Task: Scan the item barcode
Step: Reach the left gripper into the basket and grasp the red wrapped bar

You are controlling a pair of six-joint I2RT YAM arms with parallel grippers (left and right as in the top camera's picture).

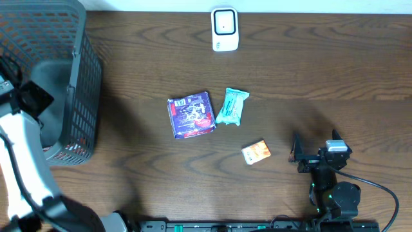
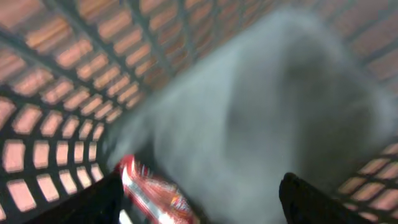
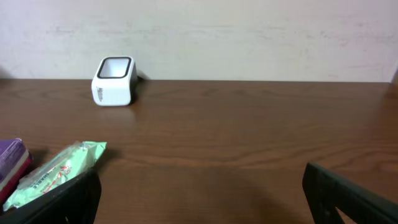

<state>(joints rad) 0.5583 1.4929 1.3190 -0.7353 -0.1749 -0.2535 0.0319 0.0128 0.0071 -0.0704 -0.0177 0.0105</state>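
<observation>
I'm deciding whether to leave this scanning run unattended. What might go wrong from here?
1. The left gripper is inside the basket, and its camera view is blurred; lifting out, it might catch the mesh wall and tip the basket.
2. The purple packet and teal packet lie almost touching, so gripping one may shove the other.
3. The scanner stands far back, away from the packets; a weak hold could drop an item on the way.
</observation>
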